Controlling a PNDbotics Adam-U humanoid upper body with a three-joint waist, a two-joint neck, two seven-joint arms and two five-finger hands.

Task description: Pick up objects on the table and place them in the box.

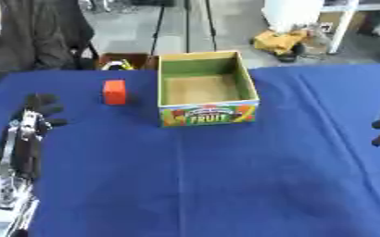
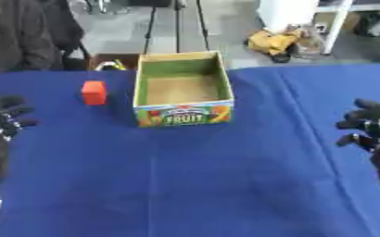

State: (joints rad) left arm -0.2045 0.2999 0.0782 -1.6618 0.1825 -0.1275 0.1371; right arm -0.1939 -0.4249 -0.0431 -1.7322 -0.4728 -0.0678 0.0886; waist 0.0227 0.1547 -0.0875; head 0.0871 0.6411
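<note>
From my seat, the blue-clothed table point(image 1: 225, 185) lies bare across its near half, from 3 through 6 to 9 o'clock. At 12 o'clock stands the open cardboard fruit box point(image 1: 206, 88), its walls the one tall obstacle, its top unobstructed. The small red block point(image 1: 115, 91) sits just beside it at 11, apart from the wall. My left hand point(image 1: 41, 109) hovers at 9, my right hand point(image 2: 370, 122) at 3, each with open cloth ahead.

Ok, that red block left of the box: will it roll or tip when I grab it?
The red block looks boxy with flat faces, so it probably won't roll. It stands about as tall as wide on the blue cloth, so a sideways nudge probably won't tip it. It looks rigid.
</note>
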